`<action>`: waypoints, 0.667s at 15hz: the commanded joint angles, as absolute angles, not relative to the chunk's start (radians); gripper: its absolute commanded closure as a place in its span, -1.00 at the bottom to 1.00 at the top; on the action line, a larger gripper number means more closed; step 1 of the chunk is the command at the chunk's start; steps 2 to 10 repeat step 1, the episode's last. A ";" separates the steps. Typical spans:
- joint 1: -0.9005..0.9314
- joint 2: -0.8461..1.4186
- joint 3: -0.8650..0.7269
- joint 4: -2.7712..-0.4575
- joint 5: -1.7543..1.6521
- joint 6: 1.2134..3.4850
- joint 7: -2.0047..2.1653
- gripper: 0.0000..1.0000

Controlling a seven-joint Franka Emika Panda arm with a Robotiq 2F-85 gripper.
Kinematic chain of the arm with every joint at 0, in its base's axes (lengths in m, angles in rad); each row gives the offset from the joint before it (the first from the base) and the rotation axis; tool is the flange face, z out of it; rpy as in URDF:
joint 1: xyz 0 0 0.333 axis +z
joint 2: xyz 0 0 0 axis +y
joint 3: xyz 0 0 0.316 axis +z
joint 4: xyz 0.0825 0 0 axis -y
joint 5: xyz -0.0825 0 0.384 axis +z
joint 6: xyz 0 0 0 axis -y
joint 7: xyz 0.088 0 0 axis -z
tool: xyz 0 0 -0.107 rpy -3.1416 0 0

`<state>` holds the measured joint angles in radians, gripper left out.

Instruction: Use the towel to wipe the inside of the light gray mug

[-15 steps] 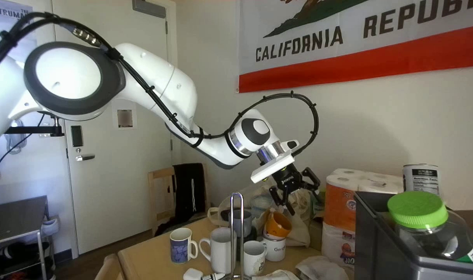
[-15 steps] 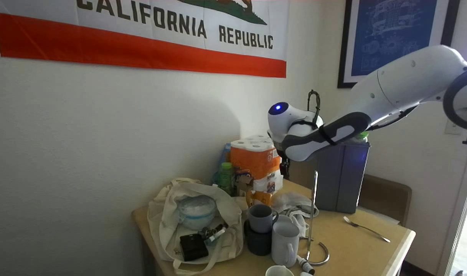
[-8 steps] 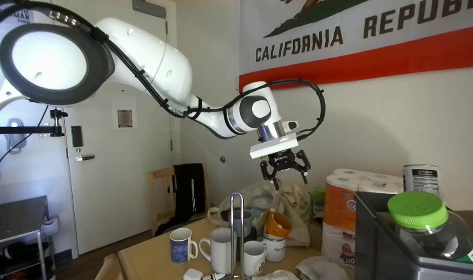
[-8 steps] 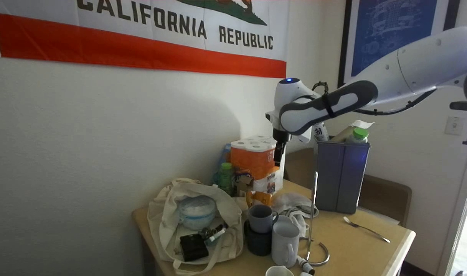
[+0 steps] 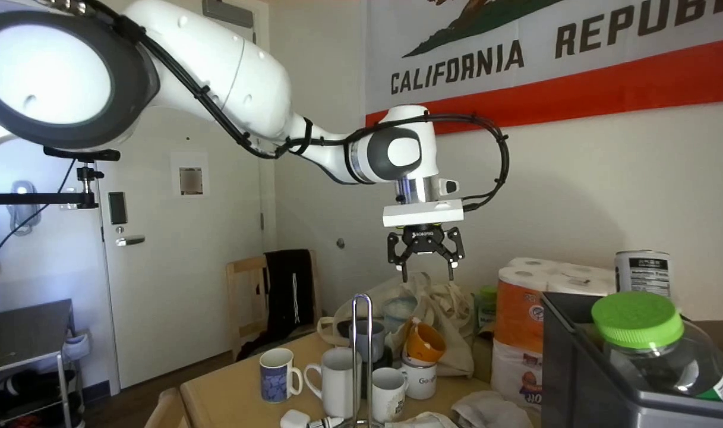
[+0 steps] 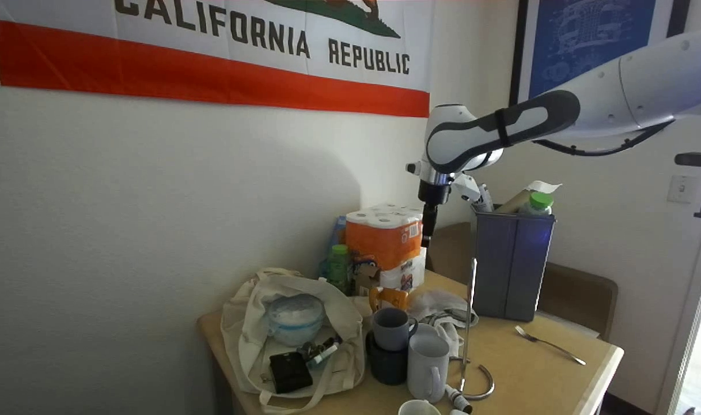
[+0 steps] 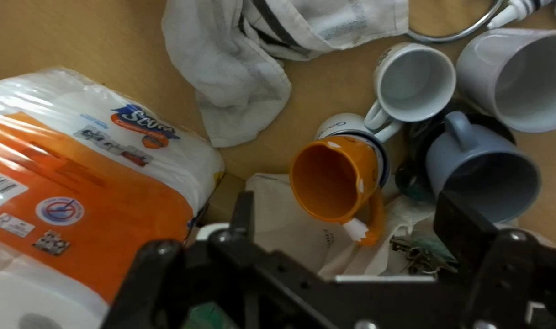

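Fork (image 6: 552, 345) on table (image 6: 534, 380). Flag (image 6: 212, 63) on wall (image 6: 154, 190). Green-lidded jar (image 5: 661, 352) in gray bin (image 6: 494, 271). Orange mug (image 5: 426, 343) tilted.

There's my arm (image 5: 260, 89), glossy white with charcoal patches (image 5: 378, 156), a broad white disc (image 5: 46, 74) ringed in grey, black cable (image 5: 332, 142) tied along it! Further down I get a silver collar (image 5: 417, 190), white block (image 5: 423, 213), then my black pincer (image 5: 428, 278), pale lettering (image 5: 423, 233), round screws (image 7: 517, 235) shining.

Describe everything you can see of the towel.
The towel looks like off-white cloth with dark and faint gray stripes and a hemmed edge. It lies crumpled and ungripped on the table, its striped end reaching the metal stand's ring; whether they touch is unclear. The wrist view cuts off part of it.
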<state>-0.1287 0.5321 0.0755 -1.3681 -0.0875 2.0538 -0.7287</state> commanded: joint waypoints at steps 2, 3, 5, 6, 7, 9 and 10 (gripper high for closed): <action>-0.117 0.520 0.079 -1.364 -0.076 1.986 -0.785 -1.00; -0.117 0.520 0.079 -1.364 -0.076 1.986 -0.785 -1.00; -0.117 0.520 0.079 -1.364 -0.076 1.986 -0.785 -1.00; -0.117 0.520 0.079 -1.364 -0.076 1.986 -0.785 -1.00; -0.117 0.520 0.079 -1.364 -0.076 1.986 -0.785 -1.00; -0.117 0.520 0.079 -1.364 -0.076 1.986 -0.785 -1.00; -0.117 0.520 0.079 -1.364 -0.076 1.986 -0.785 -1.00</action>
